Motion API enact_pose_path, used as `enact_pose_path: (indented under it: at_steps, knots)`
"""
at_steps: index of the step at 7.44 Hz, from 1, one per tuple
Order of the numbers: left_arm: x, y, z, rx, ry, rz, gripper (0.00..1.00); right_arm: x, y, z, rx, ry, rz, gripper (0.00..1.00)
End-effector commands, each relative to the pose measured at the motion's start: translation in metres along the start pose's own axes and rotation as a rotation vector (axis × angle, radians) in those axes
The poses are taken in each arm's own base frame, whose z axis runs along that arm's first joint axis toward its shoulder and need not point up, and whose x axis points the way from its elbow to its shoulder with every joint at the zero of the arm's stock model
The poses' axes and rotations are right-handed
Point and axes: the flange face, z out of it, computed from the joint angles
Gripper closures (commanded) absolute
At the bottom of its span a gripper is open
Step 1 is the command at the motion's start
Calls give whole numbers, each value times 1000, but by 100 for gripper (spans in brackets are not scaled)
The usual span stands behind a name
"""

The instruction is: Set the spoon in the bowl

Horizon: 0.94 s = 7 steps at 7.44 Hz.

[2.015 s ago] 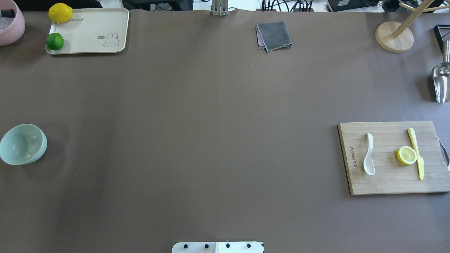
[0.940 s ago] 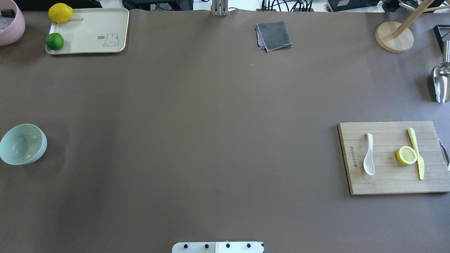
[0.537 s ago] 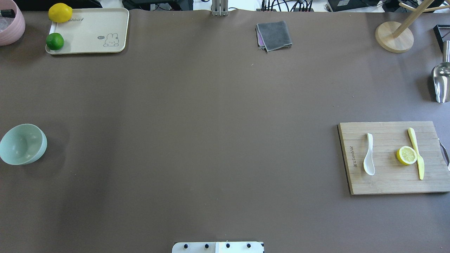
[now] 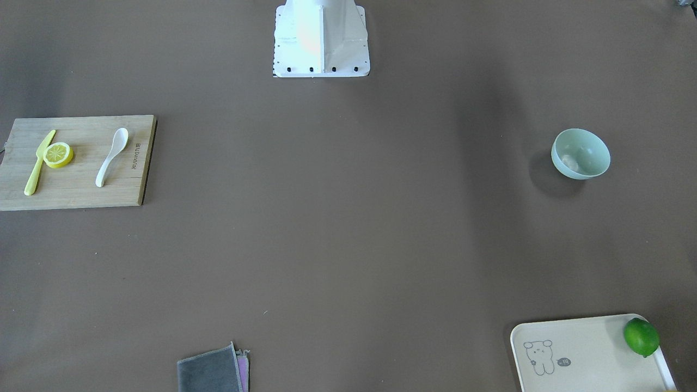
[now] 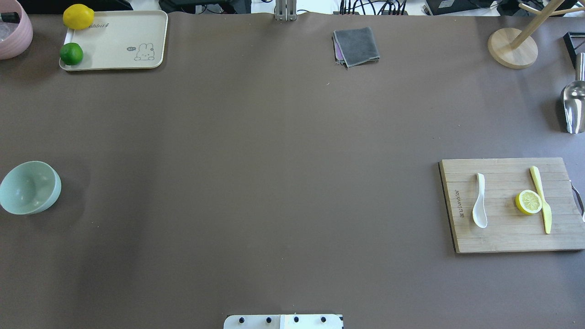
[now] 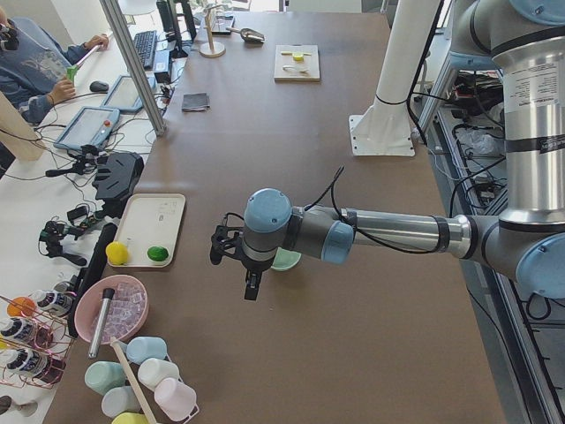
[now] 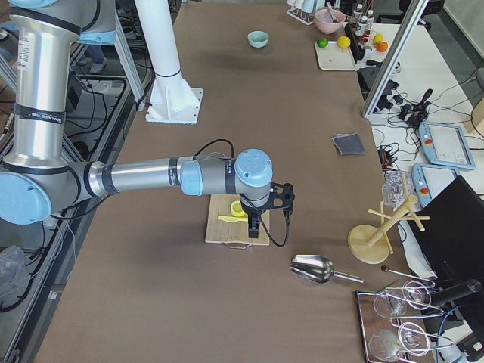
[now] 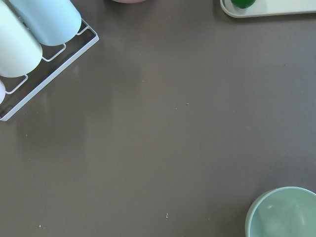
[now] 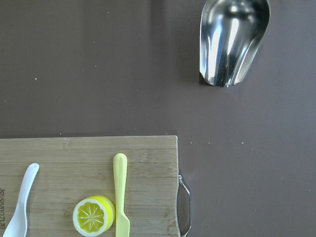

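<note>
The spoon [image 5: 480,200] lies flat on the wooden board [image 5: 502,237]. Nothing holds it. Our right gripper [image 7: 254,229] hangs over this board, near its handle and not touching the spoon. In our right wrist view the spoon peeks in at the bottom left corner, so it is off to one side of the jaws and not right under them. We only see this gripper from the side, and we cannot tell if its jaws are apart or together.

Beside the spoon on the board sit a lemon slice [image 5: 529,202] and a yellow knife [image 5: 541,198]. The knife touches the slice. A shiny metal scoop [image 9: 232,39] lies on the table past the board's edge.

The bowl [image 5: 29,187] stands far away, at the other end of the table. It is the right way up. It is close to our left gripper [image 6: 251,290], which hangs above the table just beside it. In our left wrist view the bowl sits in the bottom right corner. We cannot tell if the left jaws are apart or together.

Farther from the left jaws is a cream tray [image 5: 119,41] with a lime [image 5: 71,53] and a lemon [image 5: 78,16] on it.
</note>
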Motion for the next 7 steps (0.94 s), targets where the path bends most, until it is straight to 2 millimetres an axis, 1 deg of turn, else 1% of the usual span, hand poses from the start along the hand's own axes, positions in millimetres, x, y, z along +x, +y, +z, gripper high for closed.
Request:
enact_pose_path:
  at_steps: [1, 2, 3, 4, 5, 6, 7]
  knots:
    - [7, -6, -2, 4, 3, 10, 3, -2, -1, 0, -1, -1, -7, 0]
    - [10, -6, 3, -5, 3, 16, 3, -5, -2, 0, 1, -8, -8, 0]
    - [12, -6, 8, -13, 6, -60, 2, -6, -3, 0, 1, -11, -8, 0]
    - [36, -8, 26, -43, 17, -68, 2, -15, -4, 1, -4, -12, -21, 0]
    - [51, -5, 54, -75, 28, -3, 2, -22, -5, 4, -10, -13, -35, 0]
    - [73, -4, 73, -91, 38, 23, 2, -28, -6, 6, -16, -16, -47, 0]
    - [95, -2, 94, -127, 29, -13, 2, -31, -7, 11, -26, -15, -54, 0]
